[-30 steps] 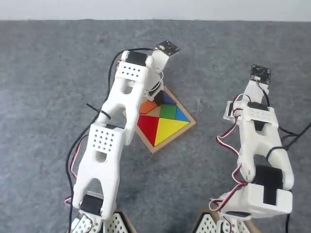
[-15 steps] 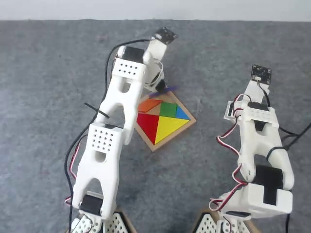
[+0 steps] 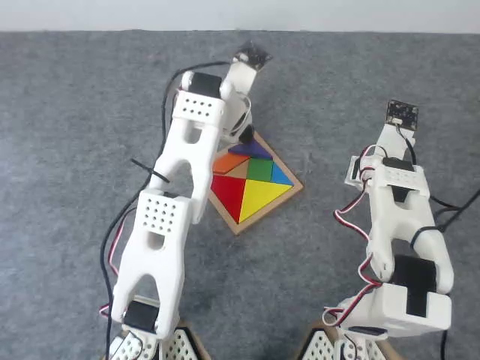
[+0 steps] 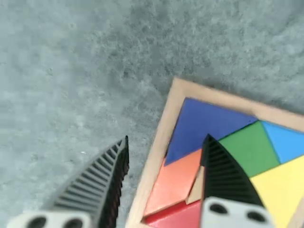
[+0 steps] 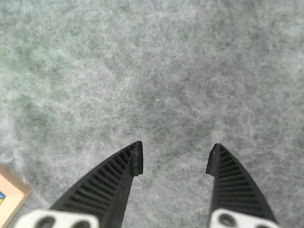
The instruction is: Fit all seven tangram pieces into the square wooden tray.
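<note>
The square wooden tray (image 3: 271, 211) lay cornerwise on the grey carpet (image 3: 75, 112) between the two arms. It held the dark blue piece (image 4: 204, 126) at its far corner, then the orange piece (image 4: 175, 178), green piece (image 4: 249, 147), light blue piece (image 4: 287, 140), yellow piece (image 3: 262, 199) and red piece (image 3: 229, 193). A tan patch (image 4: 194, 189) adjoined the orange piece; whether piece or bare wood was undetermined. The left gripper (image 4: 166, 140) stood wide and empty, straddling the tray's rim; its arm hid the tray's left corner in the high view. The right gripper (image 5: 177, 144) hung wide and empty over carpet, well apart.
</note>
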Action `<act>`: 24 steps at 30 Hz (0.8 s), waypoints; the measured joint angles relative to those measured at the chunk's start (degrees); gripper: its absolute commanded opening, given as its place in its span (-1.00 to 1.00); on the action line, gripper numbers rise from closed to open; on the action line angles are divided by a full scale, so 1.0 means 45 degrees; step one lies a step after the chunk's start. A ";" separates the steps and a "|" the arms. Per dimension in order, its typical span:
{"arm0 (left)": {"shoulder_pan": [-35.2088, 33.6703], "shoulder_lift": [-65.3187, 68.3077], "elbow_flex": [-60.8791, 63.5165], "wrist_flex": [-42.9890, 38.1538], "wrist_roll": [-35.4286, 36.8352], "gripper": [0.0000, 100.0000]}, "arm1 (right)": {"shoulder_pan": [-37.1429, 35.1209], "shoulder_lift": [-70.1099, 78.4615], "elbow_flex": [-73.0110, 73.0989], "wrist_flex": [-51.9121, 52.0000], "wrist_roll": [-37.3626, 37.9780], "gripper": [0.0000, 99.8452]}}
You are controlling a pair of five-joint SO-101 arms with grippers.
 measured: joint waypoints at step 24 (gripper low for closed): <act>-0.0860 -0.4747 -0.0821 0.0977 0.2344 -0.76 | 0.0039 -0.2266 0.0215 0.1915 0.0000 -0.98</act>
